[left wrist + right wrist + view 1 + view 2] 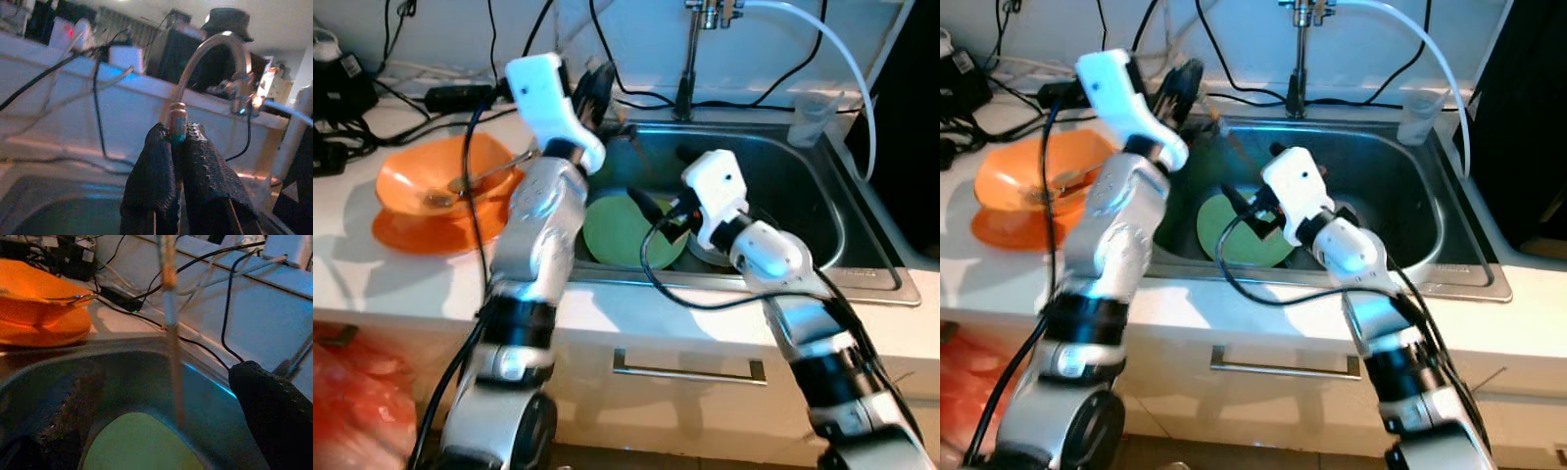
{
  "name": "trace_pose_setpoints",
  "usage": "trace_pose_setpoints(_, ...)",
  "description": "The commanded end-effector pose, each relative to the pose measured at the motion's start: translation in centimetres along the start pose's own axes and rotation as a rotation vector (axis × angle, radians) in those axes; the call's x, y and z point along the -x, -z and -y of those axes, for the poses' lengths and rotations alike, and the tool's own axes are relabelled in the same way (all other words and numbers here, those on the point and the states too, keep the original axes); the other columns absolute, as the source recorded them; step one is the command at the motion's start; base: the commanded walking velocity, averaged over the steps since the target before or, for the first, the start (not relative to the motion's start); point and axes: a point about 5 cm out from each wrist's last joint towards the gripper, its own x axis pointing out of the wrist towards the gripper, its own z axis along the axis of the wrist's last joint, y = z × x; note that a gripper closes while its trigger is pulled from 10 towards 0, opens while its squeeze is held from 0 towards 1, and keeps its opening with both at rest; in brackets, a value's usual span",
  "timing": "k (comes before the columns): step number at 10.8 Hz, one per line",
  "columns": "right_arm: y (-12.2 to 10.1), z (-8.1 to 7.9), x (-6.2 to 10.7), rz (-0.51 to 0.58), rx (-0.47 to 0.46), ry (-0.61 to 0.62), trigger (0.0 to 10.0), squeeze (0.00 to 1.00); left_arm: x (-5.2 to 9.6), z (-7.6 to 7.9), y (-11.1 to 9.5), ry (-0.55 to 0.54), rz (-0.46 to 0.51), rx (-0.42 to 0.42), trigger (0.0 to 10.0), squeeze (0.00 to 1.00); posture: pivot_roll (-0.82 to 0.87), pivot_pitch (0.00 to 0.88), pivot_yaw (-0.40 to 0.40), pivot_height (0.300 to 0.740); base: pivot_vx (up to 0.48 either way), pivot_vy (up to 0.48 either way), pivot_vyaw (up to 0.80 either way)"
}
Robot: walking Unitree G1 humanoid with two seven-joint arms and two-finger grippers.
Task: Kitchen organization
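My left gripper (597, 90) is raised over the back left corner of the steel sink (822, 211). It is shut on a thin brown stick (177, 116) with a pale band. The stick (1234, 147) slants down into the basin. In the right wrist view it hangs above a round green plate (142, 445). That plate (619, 230) lies flat on the sink floor. My right gripper (651, 201) is over the sink, above the plate's right edge, open and holding nothing. One of its black fingers (274, 411) shows in the right wrist view.
An orange bowl (421, 166) with a metal spoon (494, 174) sits on an orange plate on the white counter to the left. The faucet (688, 69) and a white hose (847, 54) stand behind the sink. There is a clear cup (811, 119) at the back right, cables along the wall, and a red bag (357, 406) at the lower left.
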Motion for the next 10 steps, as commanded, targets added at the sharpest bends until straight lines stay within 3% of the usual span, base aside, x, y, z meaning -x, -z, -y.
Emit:
trace_pose_setpoints(1, -0.7, 0.0, -0.5, 0.032, 0.012, -0.03, 10.0, 0.19, 0.6, -0.1, -0.3, -0.009, -0.015, 0.005, 0.0, 0.0, 0.02, 0.0, -0.01, 0.74, 0.0, 0.0, 0.0)
trace_pose_setpoints(4, -1.2, -1.2, -2.1, 0.057, 0.023, -0.16, 10.0, 0.19, 1.7, -0.1, -0.6, -0.011, -0.039, 0.02, 0.0, 0.0, 0.05, 0.0, -0.056, 0.74, 0.0, 0.0, 0.0)
trace_pose_setpoints(7, -1.6, -3.1, -3.8, 0.075, 0.005, -0.263, 10.0, 0.19, 1.6, 0.4, -1.0, -0.01, -0.045, 0.046, 0.0, 0.0, 0.07, 0.0, -0.054, 0.74, 0.0, 0.0, 0.0)
trace_pose_setpoints(10, -1.4, -2.2, -4.1, 0.084, 0.027, -0.213, 10.0, 0.19, 1.6, 0.3, -1.6, 0.021, -0.1, 0.023, 0.4, 0.0, 0.07, 0.0, -0.035, 0.74, 0.0, 0.0, 0.0)
